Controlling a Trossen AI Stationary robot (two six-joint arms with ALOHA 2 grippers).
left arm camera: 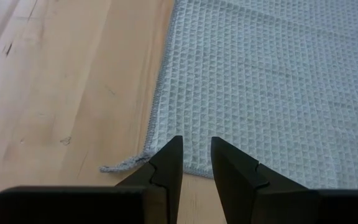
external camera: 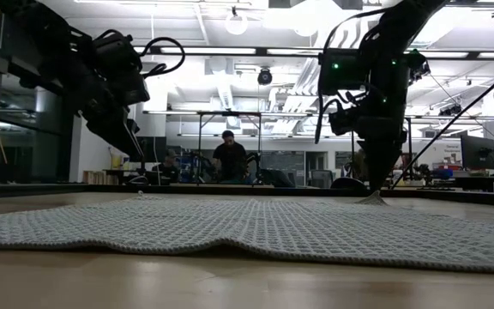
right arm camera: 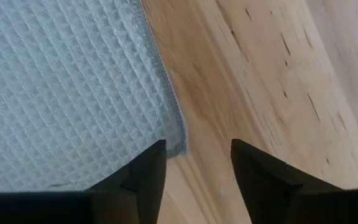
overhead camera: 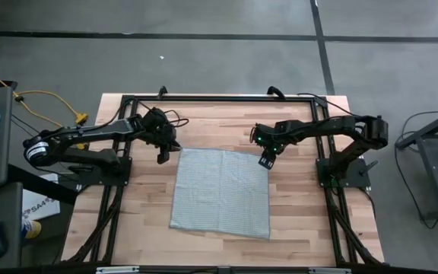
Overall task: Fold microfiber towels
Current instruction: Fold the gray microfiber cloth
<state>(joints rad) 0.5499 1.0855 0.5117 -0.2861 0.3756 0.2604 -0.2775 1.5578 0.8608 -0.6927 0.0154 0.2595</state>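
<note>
The pale grey-blue towel [overhead camera: 220, 190] lies spread flat on the wooden table, with a slight wave along its near edge [external camera: 230, 232]. My left gripper [overhead camera: 163, 156] hovers above the towel's far left corner [left arm camera: 157, 146], fingers a narrow gap apart [left arm camera: 196, 155], clear of the cloth in the low view [external camera: 131, 137]. My right gripper [overhead camera: 266, 162] is open and low at the far right corner [right arm camera: 176, 140]. One finger [right arm camera: 148, 168] is over the cloth's corner, the other [right arm camera: 260, 168] over bare wood. My right gripper comes down from above at the towel's far right corner [external camera: 372, 198], which stands up in a small peak under the fingers. The fingers are apart. I cannot tell whether they touch the cloth.
A black frame rail [overhead camera: 219, 97] runs along the table's far edge, and the arm bases stand at the left [overhead camera: 90, 164] and right [overhead camera: 344, 171]. Bare wood shows around the towel. People [external camera: 228, 159] are in the room beyond the table.
</note>
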